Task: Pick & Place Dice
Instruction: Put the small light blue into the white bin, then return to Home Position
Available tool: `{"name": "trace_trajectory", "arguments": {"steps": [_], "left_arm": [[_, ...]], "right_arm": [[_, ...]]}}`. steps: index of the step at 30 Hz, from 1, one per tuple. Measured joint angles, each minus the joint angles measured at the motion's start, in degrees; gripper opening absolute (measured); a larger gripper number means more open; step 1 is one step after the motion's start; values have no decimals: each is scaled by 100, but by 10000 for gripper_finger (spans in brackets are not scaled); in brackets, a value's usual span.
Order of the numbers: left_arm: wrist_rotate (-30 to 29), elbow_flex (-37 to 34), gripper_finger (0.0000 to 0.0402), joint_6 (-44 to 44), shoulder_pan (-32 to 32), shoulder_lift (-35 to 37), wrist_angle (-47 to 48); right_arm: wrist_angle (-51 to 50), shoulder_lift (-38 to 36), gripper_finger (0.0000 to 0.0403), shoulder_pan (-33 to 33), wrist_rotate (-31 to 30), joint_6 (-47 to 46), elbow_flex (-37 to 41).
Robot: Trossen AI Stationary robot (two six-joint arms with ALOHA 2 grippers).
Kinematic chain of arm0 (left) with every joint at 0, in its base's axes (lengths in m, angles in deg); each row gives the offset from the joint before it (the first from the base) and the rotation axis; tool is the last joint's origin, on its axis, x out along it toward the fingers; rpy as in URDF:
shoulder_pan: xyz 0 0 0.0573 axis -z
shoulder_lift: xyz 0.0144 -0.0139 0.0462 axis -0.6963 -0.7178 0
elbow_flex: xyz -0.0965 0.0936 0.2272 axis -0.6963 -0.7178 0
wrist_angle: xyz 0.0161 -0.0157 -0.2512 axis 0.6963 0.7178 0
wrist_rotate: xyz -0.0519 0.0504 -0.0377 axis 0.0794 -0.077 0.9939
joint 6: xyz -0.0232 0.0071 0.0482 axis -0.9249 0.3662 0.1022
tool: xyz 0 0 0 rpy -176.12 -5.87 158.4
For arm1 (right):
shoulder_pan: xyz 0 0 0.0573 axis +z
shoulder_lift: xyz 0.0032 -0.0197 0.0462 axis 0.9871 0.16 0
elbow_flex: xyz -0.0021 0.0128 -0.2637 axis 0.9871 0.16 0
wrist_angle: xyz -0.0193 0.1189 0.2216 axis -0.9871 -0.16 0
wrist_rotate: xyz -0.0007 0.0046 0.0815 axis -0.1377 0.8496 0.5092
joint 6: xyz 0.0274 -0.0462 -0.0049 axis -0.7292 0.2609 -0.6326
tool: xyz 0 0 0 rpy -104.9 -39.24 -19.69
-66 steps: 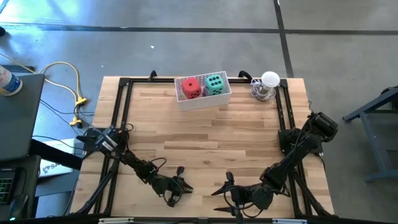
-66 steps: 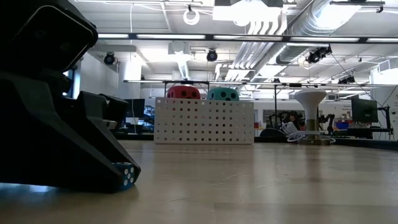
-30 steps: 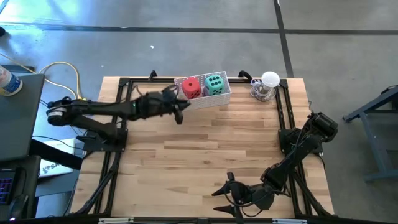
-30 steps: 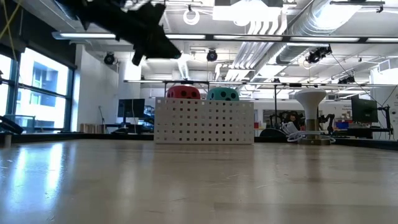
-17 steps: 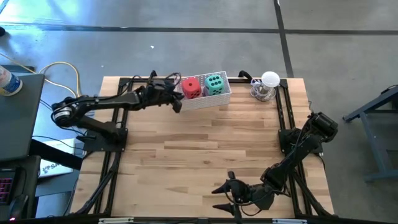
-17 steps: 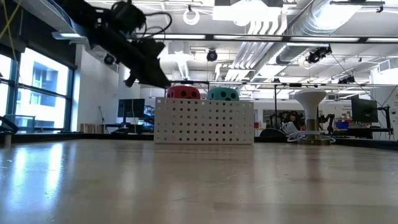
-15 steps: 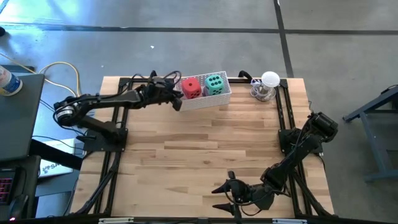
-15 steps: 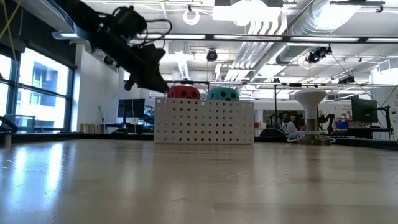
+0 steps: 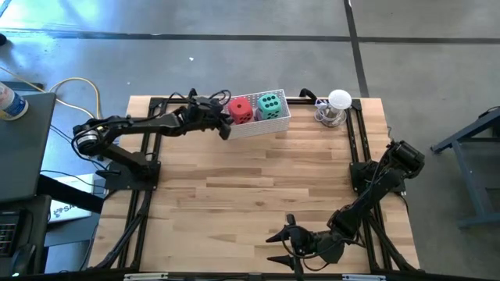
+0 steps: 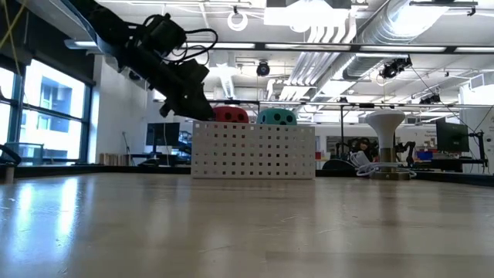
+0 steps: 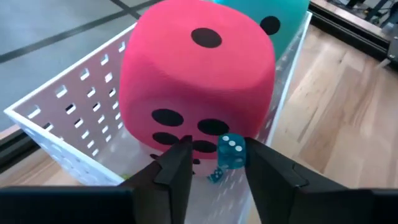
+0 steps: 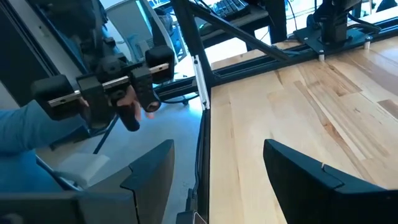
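Where the left arm reaches across the far left of the table point(image 9: 258, 179), the left pincer point(image 9: 224, 128) hangs over the left end of a white perforated basket point(image 9: 258, 127), its tips pointing down into it. In the left wrist view, this pincer point(image 11: 217, 148) has its jaws parted a little wider than a small blue die point(image 11: 231, 151) that shows between the tips, close against one finger; no firm grip on it shows. That die sits low in front of the red die point(image 11: 199, 81), which fills the left half of the basket point(image 11: 68, 106), with the teal-green die point(image 11: 273, 18) just behind it.

From above, the red die point(image 9: 241, 110) and the teal-green die point(image 9: 269, 104) stand side by side in the basket at the table's far edge, with a small gap between them. A white mushroom-shaped object point(image 9: 337, 105) stands near the far right corner.

The right pincer point(image 9: 280, 240) is held well above the near edge of the table, jaws spread wide with nothing between them. Beyond the table's edge, its wrist view shows a person's hand point(image 12: 134, 109) and blue sleeve point(image 12: 31, 140) at a dark handle.
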Motion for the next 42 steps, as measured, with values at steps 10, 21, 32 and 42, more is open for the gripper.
{"name": "trace_trajectory", "arguments": {"steps": [10, 21, 32, 42], "left_arm": [[-684, 0, 200, -215, 282, 0, 78], [-1027, 6, 238, -25, 686, -22, 328], [-2478, 7, 239, 234, 1151, 51, 152], [-2699, 4, 239, 166, 1248, 116, 115]], "right_arm": [[-26, 0, 238, 0, 1, 42, 0], [-29, 0, 238, -204, 15, 604, 0], [-131, 0, 238, -542, 283, 627, 0], [-270, 0, 238, -658, 512, 795, 0]]}}
